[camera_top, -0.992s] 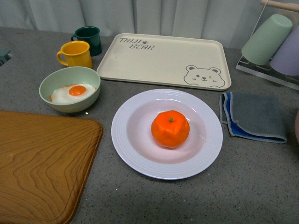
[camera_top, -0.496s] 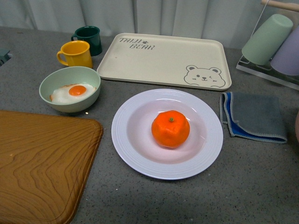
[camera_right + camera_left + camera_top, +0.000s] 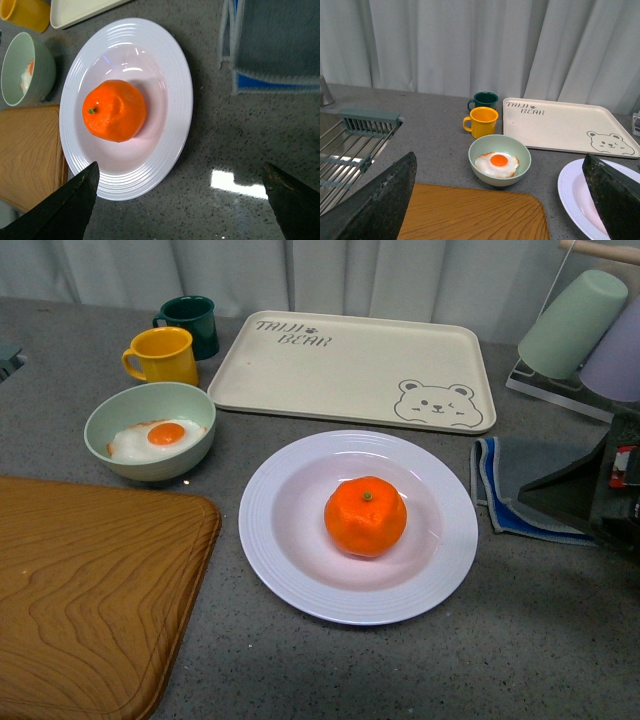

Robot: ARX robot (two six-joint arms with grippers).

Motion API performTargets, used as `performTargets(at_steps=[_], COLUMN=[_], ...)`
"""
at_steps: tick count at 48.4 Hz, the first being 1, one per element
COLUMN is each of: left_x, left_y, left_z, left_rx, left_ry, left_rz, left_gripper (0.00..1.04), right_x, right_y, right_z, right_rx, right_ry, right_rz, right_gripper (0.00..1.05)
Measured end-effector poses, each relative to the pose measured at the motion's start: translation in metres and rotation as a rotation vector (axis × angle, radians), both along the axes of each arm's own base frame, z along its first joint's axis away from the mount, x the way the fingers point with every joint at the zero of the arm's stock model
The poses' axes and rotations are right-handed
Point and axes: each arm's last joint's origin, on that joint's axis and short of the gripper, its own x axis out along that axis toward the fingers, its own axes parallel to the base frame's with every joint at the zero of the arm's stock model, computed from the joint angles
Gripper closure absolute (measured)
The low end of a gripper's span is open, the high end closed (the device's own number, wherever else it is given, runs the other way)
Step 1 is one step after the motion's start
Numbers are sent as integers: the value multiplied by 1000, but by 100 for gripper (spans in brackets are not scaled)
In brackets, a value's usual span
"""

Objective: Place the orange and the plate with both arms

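The orange (image 3: 365,517) sits in the middle of the white ridged plate (image 3: 270,550) at the centre of the grey counter. My right gripper (image 3: 575,490) is open and empty at the right edge, over the cloth and right of the plate. In the right wrist view the orange (image 3: 115,110) and plate (image 3: 180,90) lie just beyond the open right gripper (image 3: 180,167). My left gripper (image 3: 498,165) is open and empty above the wooden board. Only the plate's edge (image 3: 570,185) shows there, and the orange is hidden behind a finger (image 3: 615,195).
A pale green bowl (image 3: 150,460) with a fried egg stands left of the plate, with a yellow mug (image 3: 162,355) and a dark green mug (image 3: 190,322) behind it. A cream bear tray (image 3: 350,370) lies at the back, a wooden board (image 3: 90,590) front left, a grey-blue cloth (image 3: 500,490) right, a cup rack (image 3: 580,325) back right.
My right gripper has come into the front view from the right edge, over the cloth. The orange and the plate have not moved.
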Motion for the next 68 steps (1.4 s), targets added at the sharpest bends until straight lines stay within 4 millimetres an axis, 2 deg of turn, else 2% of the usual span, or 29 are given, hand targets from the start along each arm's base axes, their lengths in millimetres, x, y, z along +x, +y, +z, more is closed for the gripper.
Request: performTargets(at_steps=[8, 27, 35, 47, 60, 62, 68], left_x=[0, 0, 0, 0, 0, 0, 0], left_y=[0, 0, 0, 0, 0, 0, 0], left_z=[0, 0, 0, 0, 0, 0, 0], left_rx=[0, 0, 0, 0, 0, 0, 0], left_ry=[0, 0, 0, 0, 0, 0, 0], left_rz=[0, 0, 0, 0, 0, 0, 0], left_gripper=[7, 7, 7, 7, 7, 7, 7], right_x=[13, 44, 62, 80, 85, 85, 87], right_y=[-1, 10, 18, 28, 31, 31, 32], right_z=[-20, -52, -58, -68, -79, -80, -82], right_rx=[117, 279, 365, 465, 471, 465, 427], right_ry=[146, 299, 315, 360, 428, 437, 465], right_rz=[-17, -11, -32, -79, -136, -143, -164], right_gripper=[9, 9, 9, 9, 9, 13, 32])
